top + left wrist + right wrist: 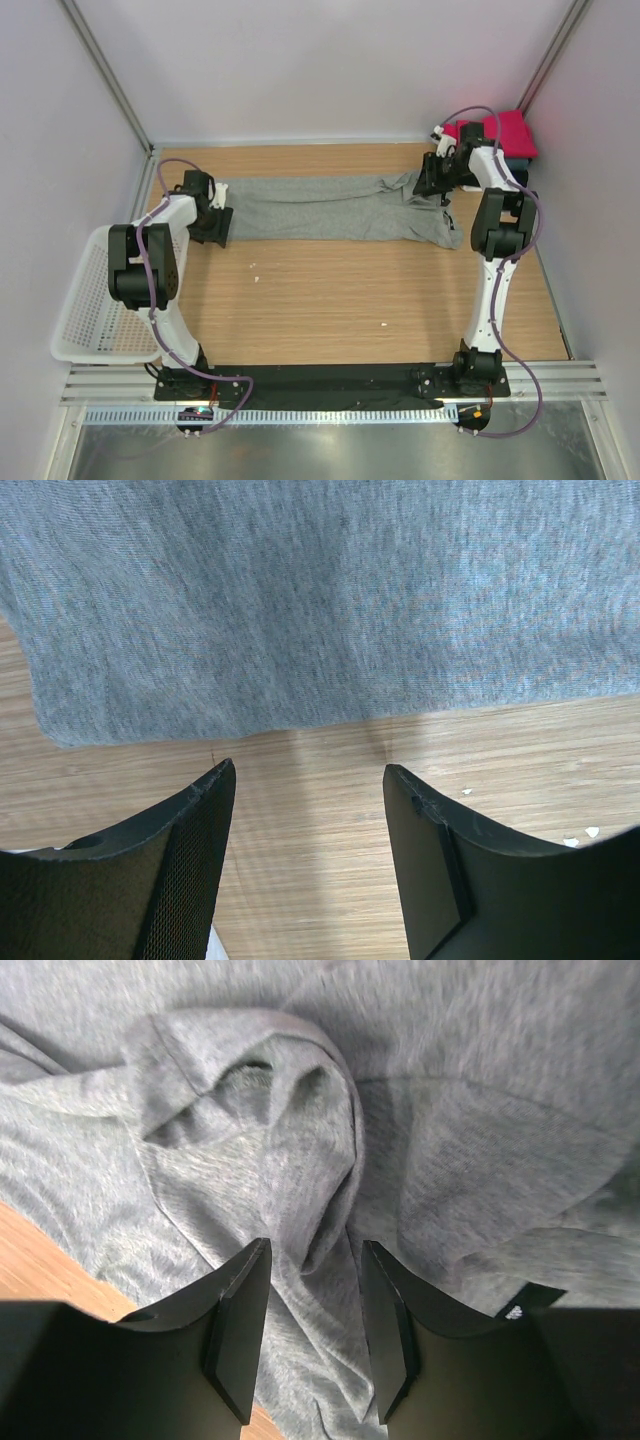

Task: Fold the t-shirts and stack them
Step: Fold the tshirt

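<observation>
A heather-grey t-shirt lies stretched left to right across the back of the wooden table, flat on the left and rumpled at its right end. My left gripper sits at the shirt's left edge. In the left wrist view the left gripper is open over bare wood, with the grey t-shirt's hem just beyond the tips. My right gripper hangs over the rumpled end. The right wrist view shows the right gripper open, a loose fold of the grey t-shirt lying between the fingers.
A magenta-red t-shirt lies on darker folded ones in the back right corner. A white mesh basket hangs off the table's left edge. Walls close in the back and both sides. Small white flecks dot the wood.
</observation>
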You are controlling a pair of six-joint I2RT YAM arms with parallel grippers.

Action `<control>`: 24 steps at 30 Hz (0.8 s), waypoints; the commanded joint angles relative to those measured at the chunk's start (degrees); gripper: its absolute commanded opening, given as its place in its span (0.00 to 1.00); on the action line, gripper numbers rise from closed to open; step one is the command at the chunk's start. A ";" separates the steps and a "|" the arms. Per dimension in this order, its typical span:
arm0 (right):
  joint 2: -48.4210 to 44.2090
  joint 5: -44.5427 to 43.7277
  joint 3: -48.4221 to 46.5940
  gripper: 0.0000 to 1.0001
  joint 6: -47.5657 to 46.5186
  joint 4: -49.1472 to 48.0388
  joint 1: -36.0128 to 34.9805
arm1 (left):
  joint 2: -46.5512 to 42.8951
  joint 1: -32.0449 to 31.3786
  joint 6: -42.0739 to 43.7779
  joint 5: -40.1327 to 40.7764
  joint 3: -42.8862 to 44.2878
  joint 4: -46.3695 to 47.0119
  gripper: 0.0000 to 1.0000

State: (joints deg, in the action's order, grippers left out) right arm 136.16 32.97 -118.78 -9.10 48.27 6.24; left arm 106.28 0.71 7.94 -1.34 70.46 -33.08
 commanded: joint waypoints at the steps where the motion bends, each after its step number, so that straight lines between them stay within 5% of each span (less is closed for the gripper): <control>1: 0.16 1.83 -2.25 0.47 -0.47 2.09 0.26 | -0.72 -0.18 -0.12 -0.85 0.30 0.39 0.62; 6: 0.34 1.92 -2.16 0.40 -1.44 2.27 0.26 | -0.20 -0.18 -0.12 -0.77 0.21 0.47 0.62; 15: -0.19 2.36 -1.36 0.14 -1.80 0.77 0.26 | -0.02 -0.18 -0.12 -0.85 0.21 0.47 0.62; 24: -0.90 -4.83 -6.27 0.08 -3.81 -0.20 0.18 | 0.07 -0.18 -0.12 -1.11 0.03 0.65 0.62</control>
State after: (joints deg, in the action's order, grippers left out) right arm 137.40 31.77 -119.72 -11.11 49.41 6.24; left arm 106.28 0.71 7.92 -1.37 70.46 -33.08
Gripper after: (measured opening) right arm 0.083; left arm 0.623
